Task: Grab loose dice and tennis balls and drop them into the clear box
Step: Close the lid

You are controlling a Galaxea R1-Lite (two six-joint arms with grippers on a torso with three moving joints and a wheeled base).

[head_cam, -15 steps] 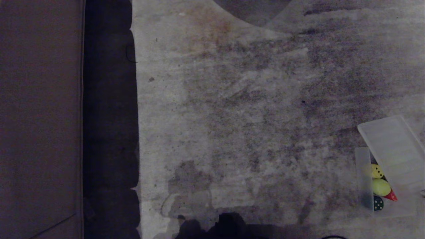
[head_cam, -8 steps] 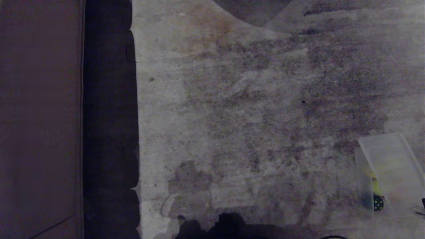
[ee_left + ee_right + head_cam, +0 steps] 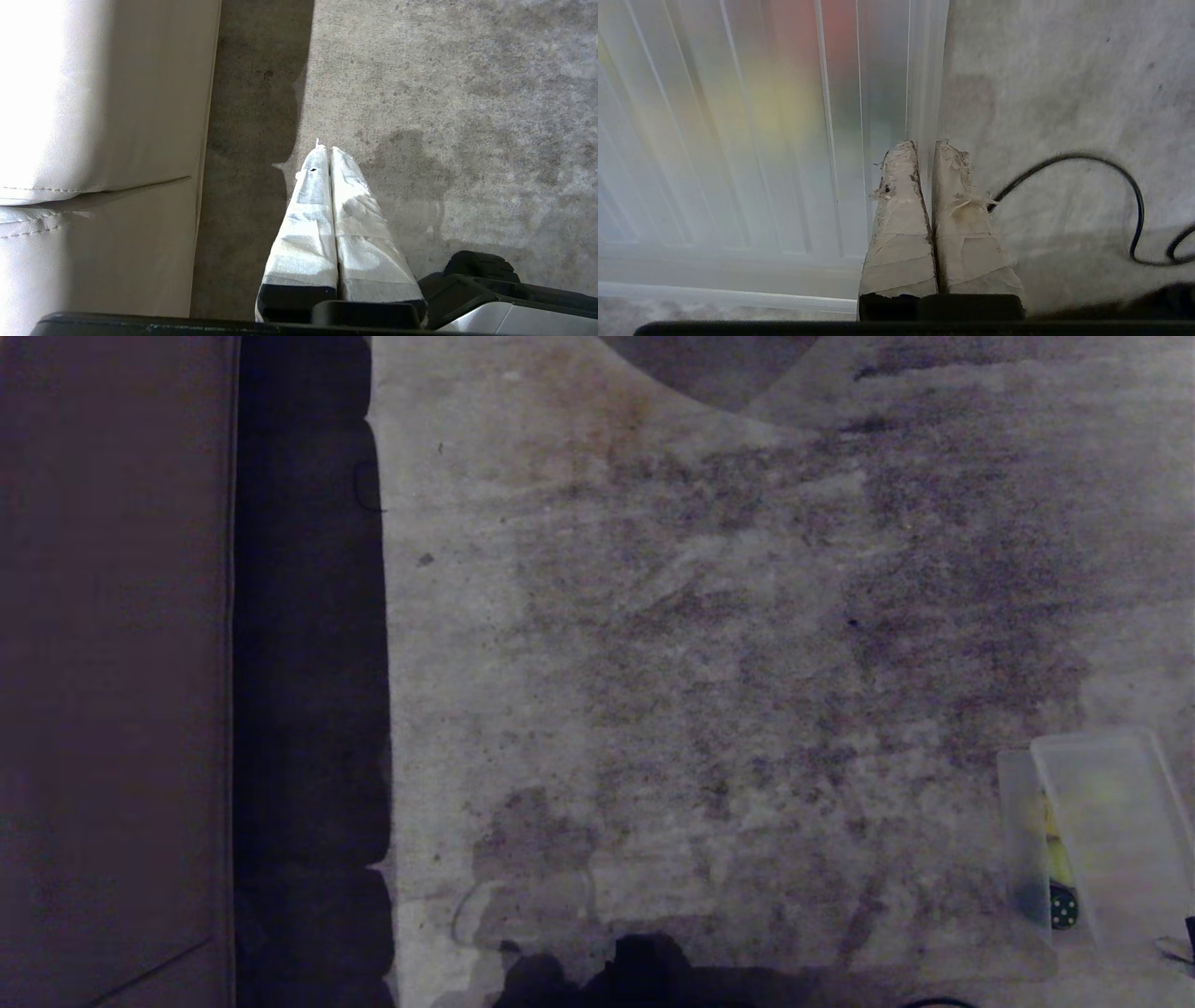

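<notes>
your right gripper (image 3: 923, 145) is pinching the ribbed lid's (image 3: 1111, 840) edge over the clear box (image 3: 1019, 840) at lower right, dark green die (image 3: 1062, 906) showing, left gripper (image 3: 327, 150) is sitting closed, empty

Ribbed lid (image 3: 1111, 840) covering clear box (image 3: 1019, 831), sofa (image 3: 112, 672) walling left, carpet (image 3: 672, 663) open between

Lid (image 3: 738, 140): translucent frosted plastic, ribbed, smooth. Clear box (image 3: 1019, 840): translucent plastic, matt. Carpet (image 3: 444, 93) beside the lid: short-pile cloth, rough, mottled grey. Fingers (image 3: 901, 210): wrapped in frayed, wrinkled whitish tape. Cable (image 3: 1111, 168): smooth black. Sofa (image 3: 93, 116): smooth, slightly glossy leather-like upholstery with stitched seams.
</notes>
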